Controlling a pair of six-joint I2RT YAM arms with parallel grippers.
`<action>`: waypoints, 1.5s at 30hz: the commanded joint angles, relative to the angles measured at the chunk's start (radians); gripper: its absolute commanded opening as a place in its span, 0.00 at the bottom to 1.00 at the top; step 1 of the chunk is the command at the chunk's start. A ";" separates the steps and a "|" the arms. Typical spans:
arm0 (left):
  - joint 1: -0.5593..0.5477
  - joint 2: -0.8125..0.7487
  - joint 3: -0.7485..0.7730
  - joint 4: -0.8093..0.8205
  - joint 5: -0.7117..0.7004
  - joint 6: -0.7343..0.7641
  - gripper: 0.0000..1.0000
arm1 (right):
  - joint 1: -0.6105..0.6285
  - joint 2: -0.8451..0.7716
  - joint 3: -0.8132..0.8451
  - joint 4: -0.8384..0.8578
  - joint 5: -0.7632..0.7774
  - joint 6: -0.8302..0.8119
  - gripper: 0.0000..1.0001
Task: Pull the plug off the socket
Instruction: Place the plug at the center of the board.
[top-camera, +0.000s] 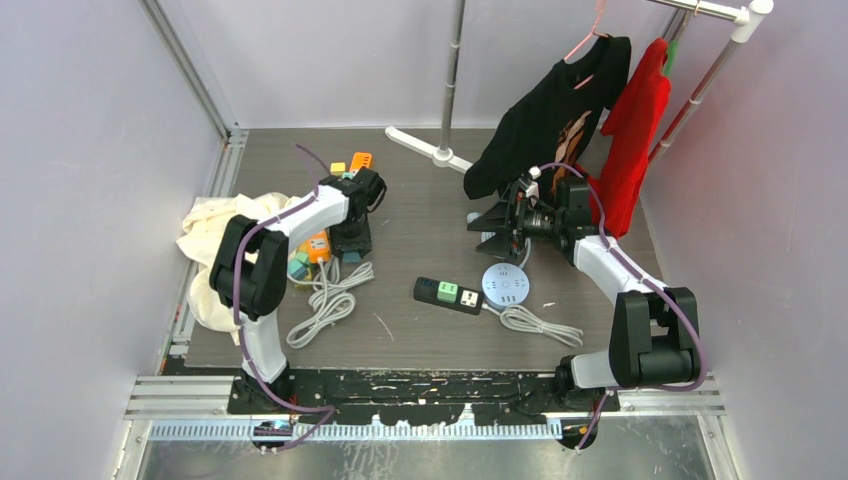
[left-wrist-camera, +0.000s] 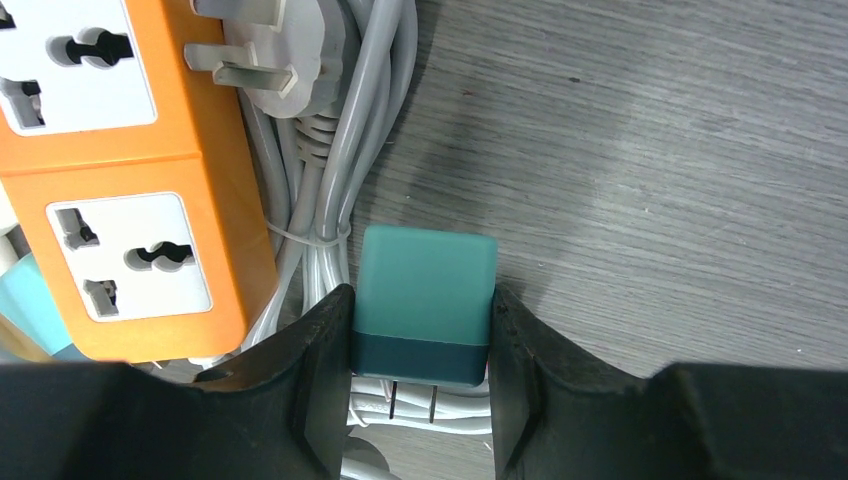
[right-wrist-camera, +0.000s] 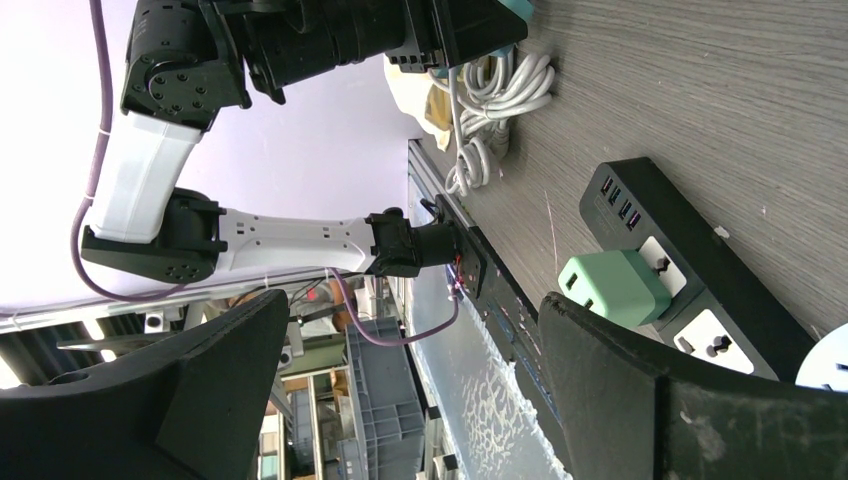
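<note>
My left gripper (left-wrist-camera: 420, 400) is shut on a teal plug (left-wrist-camera: 428, 300), fingers pressing on both its sides. Its two metal prongs show bare below it, free of any socket, above coiled white cable. The orange power strip (left-wrist-camera: 110, 180) lies just left of it with its white sockets unoccupied. In the top view the left gripper (top-camera: 352, 245) is beside the orange strip (top-camera: 318, 245). My right gripper (top-camera: 495, 225) is open and empty, raised near the hanging clothes; in its wrist view (right-wrist-camera: 410, 330) nothing is between the fingers.
A black power strip (top-camera: 448, 295) with a light green adapter (right-wrist-camera: 612, 285) plugged in lies mid-table, a round white socket (top-camera: 505, 284) beside it. White coiled cable (top-camera: 325, 305), a cream cloth (top-camera: 215, 240), a black shirt (top-camera: 560, 110) and a red shirt (top-camera: 635, 130) on a rack.
</note>
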 joint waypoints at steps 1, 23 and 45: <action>0.009 -0.039 -0.010 0.026 0.015 0.003 0.27 | 0.004 -0.037 0.006 0.014 -0.005 -0.022 1.00; 0.008 -0.138 -0.055 0.082 0.094 0.121 0.55 | 0.004 -0.048 0.011 -0.020 -0.005 -0.068 1.00; 0.008 -0.644 -0.292 0.588 0.468 0.305 0.70 | 0.035 -0.069 0.168 -0.539 0.039 -0.654 0.99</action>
